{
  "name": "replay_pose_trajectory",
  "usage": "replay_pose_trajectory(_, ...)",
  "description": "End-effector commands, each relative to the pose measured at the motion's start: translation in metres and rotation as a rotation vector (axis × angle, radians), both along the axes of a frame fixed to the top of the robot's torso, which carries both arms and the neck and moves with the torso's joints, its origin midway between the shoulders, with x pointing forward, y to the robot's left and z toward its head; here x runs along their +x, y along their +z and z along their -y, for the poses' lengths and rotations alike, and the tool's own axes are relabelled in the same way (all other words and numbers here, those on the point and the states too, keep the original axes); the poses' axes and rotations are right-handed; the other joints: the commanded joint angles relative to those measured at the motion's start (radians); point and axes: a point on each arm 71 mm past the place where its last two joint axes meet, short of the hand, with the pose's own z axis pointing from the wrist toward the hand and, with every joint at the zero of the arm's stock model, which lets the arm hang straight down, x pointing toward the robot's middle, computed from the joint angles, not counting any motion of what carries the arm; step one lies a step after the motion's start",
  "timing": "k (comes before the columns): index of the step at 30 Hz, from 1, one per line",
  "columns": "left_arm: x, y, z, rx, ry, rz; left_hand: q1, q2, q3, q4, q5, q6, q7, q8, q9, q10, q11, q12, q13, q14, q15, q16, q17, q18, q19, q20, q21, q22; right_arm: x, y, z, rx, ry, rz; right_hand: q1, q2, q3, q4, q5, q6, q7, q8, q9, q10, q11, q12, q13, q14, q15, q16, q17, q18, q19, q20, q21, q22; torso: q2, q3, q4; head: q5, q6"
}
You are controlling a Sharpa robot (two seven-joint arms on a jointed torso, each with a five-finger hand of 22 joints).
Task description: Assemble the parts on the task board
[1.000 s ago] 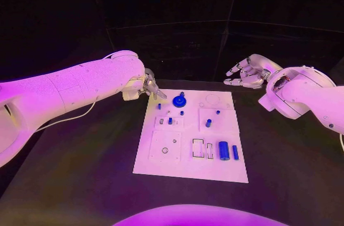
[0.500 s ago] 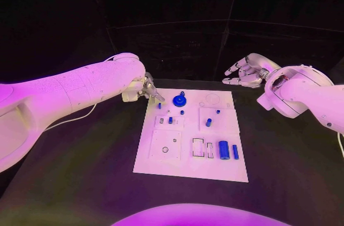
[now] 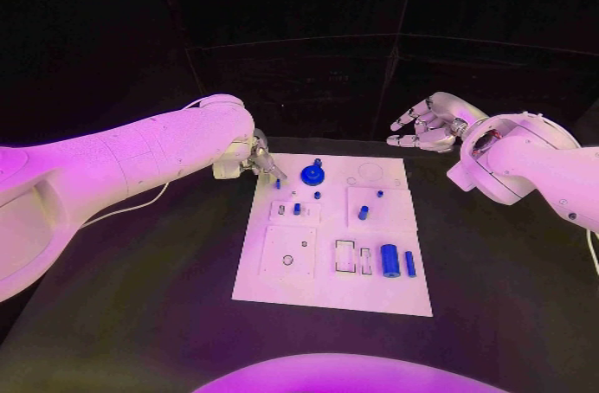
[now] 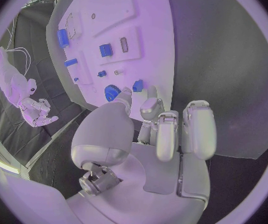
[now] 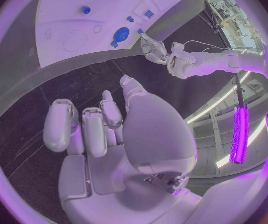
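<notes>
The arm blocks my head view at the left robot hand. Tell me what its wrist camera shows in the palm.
Observer: The left robot hand holds nothing; its fingers are nearly closed above the task board's edge.
Operator: Give me what's nearest the fingertips.
Observer: The round blue part lies by the thumb tip, and a small blue part lies by the next fingertip. I cannot tell if they touch.
Operator: Now check the right palm.
Observer: The right robot hand is empty too, fingers nearly closed, over the black table off the board.
</notes>
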Motion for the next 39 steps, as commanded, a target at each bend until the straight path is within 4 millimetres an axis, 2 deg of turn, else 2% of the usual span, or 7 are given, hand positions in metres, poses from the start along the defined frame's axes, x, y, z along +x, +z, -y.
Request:
replay_pose_trajectory(1,-0.0006,-0.0007,0.0031,-0.009,-0.025,-0.014,0.009,0.007,-0.007,-0.003,-0.003,0.007,-0.001,-0.004,-0.004,0.004,0.001,0.006,0.0,0.107,0.004,0.003,0.263,-0.004,0.013,0.007,0.006,0.005,0.0,0.0015,-0.0016,-0.002,0.012,0.005,0.002,-0.001,-0.002,0.005,0.005,-0.008,0.0,0.005,-0.001,-0.007,0.0,-0.002,0.0,0.055,-0.004,-0.005,0.042,0.019,-0.008,0.0,-0.004,0.0,0.0,-0.0005,0.0,0.0,0.0)
replay_pose_trajectory(12,0.0013,-0.0022,0.0076,-0.02,-0.029,0.0,0.061,0.038,-0.002,-0.03,-0.003,0.02,-0.002,-0.011,-0.02,0.006,-0.001,0.007,-0.001,0.107,0.002,0.003,0.263,-0.004,0.013,0.006,0.008,0.009,0.0002,0.0014,-0.0027,-0.003,0.015,0.004,0.002,-0.001,-0.002,0.005,0.005,-0.008,0.0,0.005,-0.001,-0.007,0.0,-0.002,0.0,0.055,-0.004,-0.005,0.042,0.019,-0.008,0.0,-0.004,0.0,0.0,-0.0002,-0.0004,-0.002,-0.002)
replay_pose_trajectory(32,0.0024,-0.0024,0.0119,-0.026,-0.038,-0.001,0.071,0.045,0.0,-0.036,-0.003,0.022,-0.002,-0.014,-0.024,0.006,-0.001,0.007,-0.001,0.107,0.002,0.003,0.263,-0.005,0.014,0.006,0.01,0.012,0.0006,0.0011,-0.0035,-0.004,0.016,0.001,0.003,0.0,-0.002,0.006,0.009,-0.007,0.0,0.007,-0.001,-0.006,0.0,0.0,0.001,0.055,-0.004,-0.006,0.043,0.019,-0.007,0.0,-0.005,-0.001,0.0,-0.0003,0.0,-0.005,-0.005)
replay_pose_trajectory(37,0.0027,-0.0025,0.0118,-0.025,-0.039,-0.003,0.084,0.053,0.004,-0.044,-0.003,0.025,-0.002,-0.016,-0.028,0.007,-0.001,0.008,-0.001,0.107,0.002,0.003,0.263,-0.005,0.014,0.006,0.009,0.012,0.0005,0.001,-0.0036,-0.004,0.016,0.001,0.003,0.0,-0.002,0.006,0.009,-0.007,0.0,0.007,-0.001,-0.006,0.0,0.0,0.001,0.055,-0.004,-0.006,0.043,0.019,-0.007,0.0,-0.005,-0.001,0.0,-0.0001,0.0005,-0.005,-0.006)
replay_pose_trajectory(39,0.0028,-0.0026,0.0117,-0.025,-0.039,-0.004,0.101,0.065,0.014,-0.055,-0.002,0.026,-0.003,-0.018,-0.031,0.007,-0.002,0.007,-0.001,0.107,0.001,0.003,0.263,-0.005,0.014,0.006,0.009,0.012,0.0005,0.001,-0.0037,-0.004,0.016,0.0,0.003,0.0,-0.002,0.006,0.009,-0.007,0.0,0.007,-0.001,-0.006,0.0,0.0,0.001,0.055,-0.004,-0.006,0.043,0.019,-0.007,0.0,-0.005,-0.001,0.0,-0.0003,0.0,-0.005,-0.007)
